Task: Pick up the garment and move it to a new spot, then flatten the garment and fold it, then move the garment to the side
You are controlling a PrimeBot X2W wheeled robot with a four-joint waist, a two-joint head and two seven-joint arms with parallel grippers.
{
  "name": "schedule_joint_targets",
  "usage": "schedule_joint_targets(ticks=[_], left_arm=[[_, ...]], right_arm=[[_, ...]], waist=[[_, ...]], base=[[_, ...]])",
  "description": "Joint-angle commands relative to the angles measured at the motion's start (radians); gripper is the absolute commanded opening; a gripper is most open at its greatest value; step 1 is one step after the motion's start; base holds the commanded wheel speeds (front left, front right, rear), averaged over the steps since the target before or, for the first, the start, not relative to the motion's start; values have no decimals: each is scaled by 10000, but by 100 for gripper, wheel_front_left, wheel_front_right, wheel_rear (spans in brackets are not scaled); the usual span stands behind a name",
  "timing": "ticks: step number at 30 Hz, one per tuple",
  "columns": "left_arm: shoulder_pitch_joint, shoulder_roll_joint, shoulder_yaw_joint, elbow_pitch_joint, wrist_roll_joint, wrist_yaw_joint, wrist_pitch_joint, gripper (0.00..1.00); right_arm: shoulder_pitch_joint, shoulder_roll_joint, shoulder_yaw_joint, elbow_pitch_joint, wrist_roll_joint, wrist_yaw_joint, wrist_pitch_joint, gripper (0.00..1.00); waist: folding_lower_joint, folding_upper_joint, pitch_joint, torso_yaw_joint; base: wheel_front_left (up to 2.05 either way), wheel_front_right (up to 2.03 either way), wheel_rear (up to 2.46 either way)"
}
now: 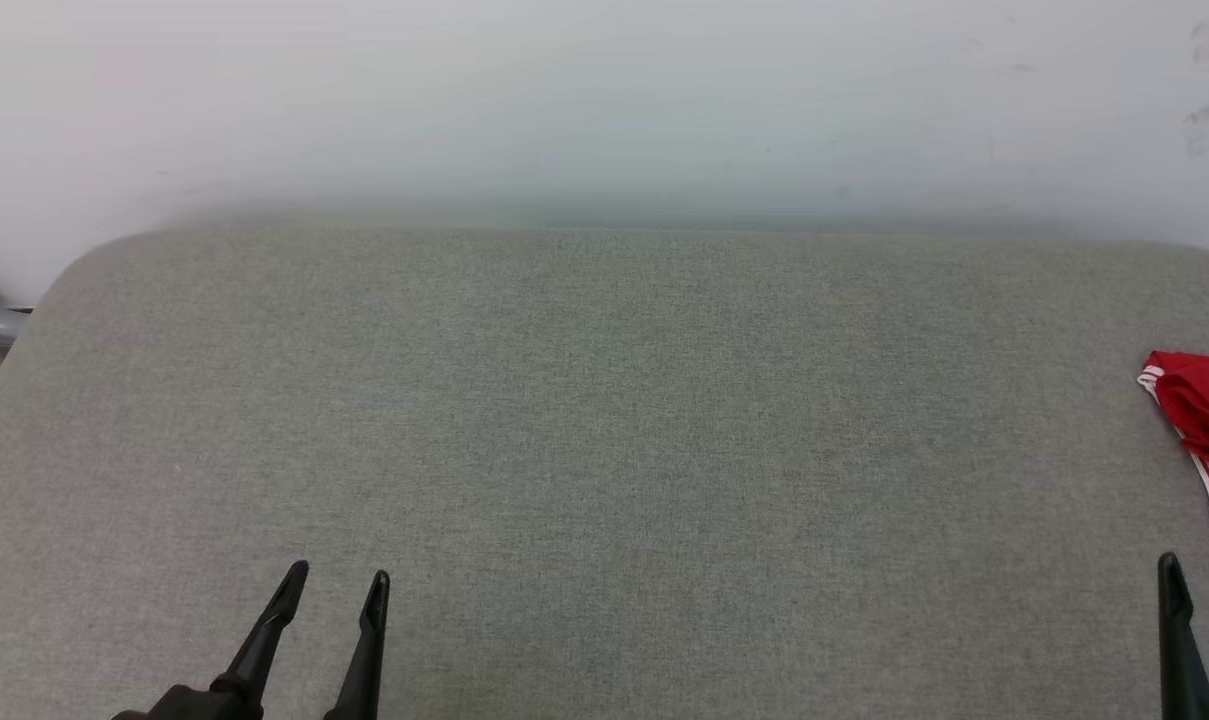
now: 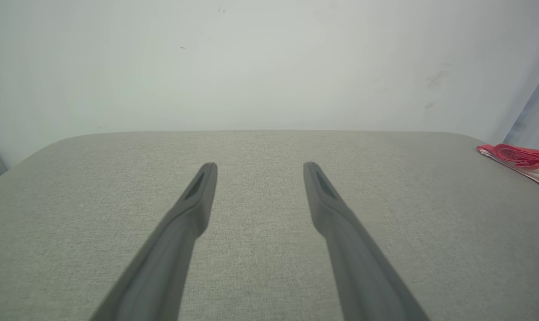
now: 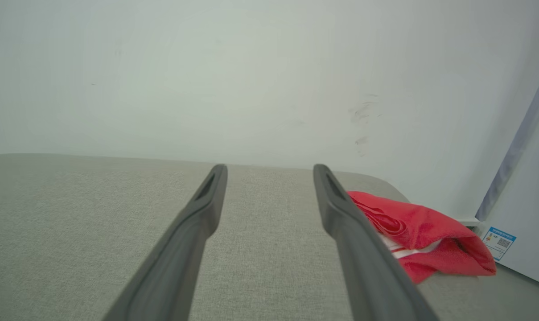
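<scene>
The garment (image 1: 1202,405) lies bunched at the right edge of the frame on the grey pad (image 1: 604,420). The left gripper (image 1: 340,573) and right gripper (image 3: 270,168) hover at the bottom, jaws spread and empty, soon to close, still empty; the right is nearer

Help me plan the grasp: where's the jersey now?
The jersey lies bunched at the head view's right edge, on the grey pad, ahead of the right hand.
</scene>
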Motion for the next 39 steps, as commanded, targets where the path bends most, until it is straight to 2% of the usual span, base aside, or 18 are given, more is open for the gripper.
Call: schedule_joint_targets(ticks=[1, 11, 31, 32, 35, 39], left_arm=[[147, -20, 86, -44, 68, 6, -22, 100], [201, 180, -126, -125, 210, 6, -22, 100], [139, 187, -120, 83, 166, 6, -22, 100], [198, 182, -131, 105, 171, 0, 0, 0], [207, 61, -154, 371, 154, 0, 44, 0], [80, 6, -111, 426, -661, 35, 176, 0]], right_arm=[[85, 14, 42, -60, -28, -11, -22, 100], [-12, -16, 156, 145, -39, -11, -22, 100], [-225, -196, 95, 423, 66, -11, -23, 100], [-127, -147, 105, 426, -16, 0, -1, 0], [-87, -38, 171, 681, -24, 4, 23, 0], [-268, -9, 294, 842, 833, 3, 163, 0]], waist=[[1, 0, -20, -9], [1, 0, -55, -115], [1, 0, 10, -176], [2, 0, 9, -176], [1, 0, 9, -177], [1, 0, 2, -181]], base=[[0, 0, 0], [0, 0, 0], [0, 0, 0], [0, 0, 0], [0, 0, 0], [0, 0, 0]])
